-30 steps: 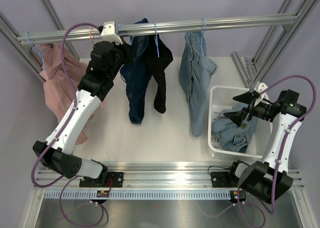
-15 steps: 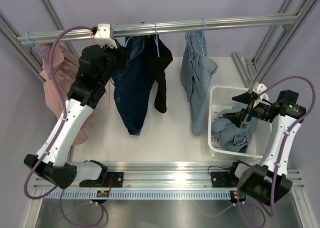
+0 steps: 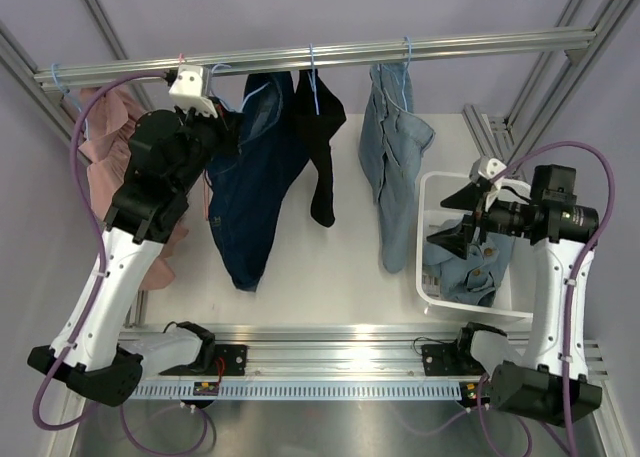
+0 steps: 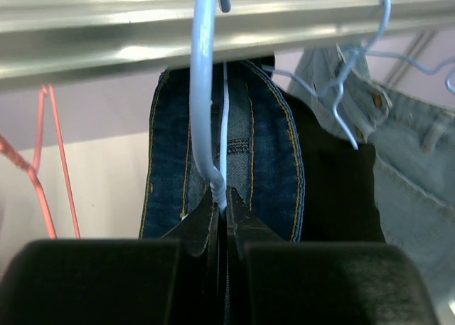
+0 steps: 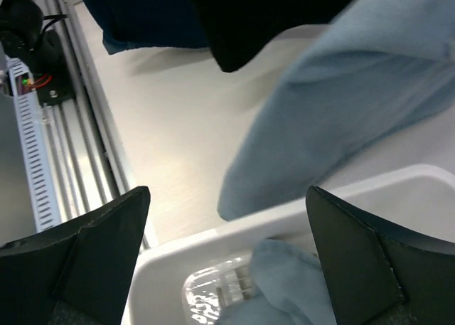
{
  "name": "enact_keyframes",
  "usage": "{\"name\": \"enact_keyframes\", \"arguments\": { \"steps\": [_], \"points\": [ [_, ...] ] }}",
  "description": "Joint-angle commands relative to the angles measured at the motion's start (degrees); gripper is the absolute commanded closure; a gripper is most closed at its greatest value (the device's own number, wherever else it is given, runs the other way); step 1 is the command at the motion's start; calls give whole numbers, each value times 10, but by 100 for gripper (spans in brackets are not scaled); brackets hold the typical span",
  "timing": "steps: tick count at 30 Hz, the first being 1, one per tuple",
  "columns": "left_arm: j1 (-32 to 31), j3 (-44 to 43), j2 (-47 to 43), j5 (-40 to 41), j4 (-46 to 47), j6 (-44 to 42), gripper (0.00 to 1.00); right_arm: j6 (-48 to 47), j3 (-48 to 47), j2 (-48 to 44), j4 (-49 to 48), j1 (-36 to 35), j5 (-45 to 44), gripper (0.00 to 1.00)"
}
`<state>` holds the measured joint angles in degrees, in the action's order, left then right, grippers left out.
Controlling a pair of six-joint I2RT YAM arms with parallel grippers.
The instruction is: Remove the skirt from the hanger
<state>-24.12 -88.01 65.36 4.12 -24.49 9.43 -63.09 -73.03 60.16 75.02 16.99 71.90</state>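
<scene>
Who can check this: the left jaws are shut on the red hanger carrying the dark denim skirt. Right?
Wrong hanger. The left wrist view shows the left jaws shut on the pale blue hanger carrying the dark denim skirt.

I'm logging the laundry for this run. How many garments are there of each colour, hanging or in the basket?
Pink garment: 1
Dark blue skirt: 1
Black garment: 1
Light blue garments: 2, one hanging, one in the basket
Total: 5
</scene>
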Motion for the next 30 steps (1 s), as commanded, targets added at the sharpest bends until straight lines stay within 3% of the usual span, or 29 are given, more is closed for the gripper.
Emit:
{"name": "enact_keyframes", "arguments": {
  "steps": [1, 5, 11, 16, 21, 25, 30],
  "points": [
    [0, 13, -42, -57, -8, 16, 100, 246, -7, -43, -135, -98, -105, 0],
    [0, 54, -83, -96, -35, 30, 100, 349, -55, -1, -203, -284, -242, 1],
    [0, 143, -163, -147, -49, 49, 100, 408, -206, 132, -224, -491, -408, 1],
    [0, 208, -218, -159, -63, 50, 100, 514, -332, 223, -263, -583, -484, 0],
    [0, 243, -262, -169, -79, 44, 100, 661, -414, 289, -346, -647, -641, 0],
    [0, 248, -280, -172, -95, 38, 100, 686, -467, 361, -342, -666, -668, 1],
    [0, 259, -297, -171, -106, 38, 100, 664, -475, 388, -345, -693, -710, 1]
  ]
}}
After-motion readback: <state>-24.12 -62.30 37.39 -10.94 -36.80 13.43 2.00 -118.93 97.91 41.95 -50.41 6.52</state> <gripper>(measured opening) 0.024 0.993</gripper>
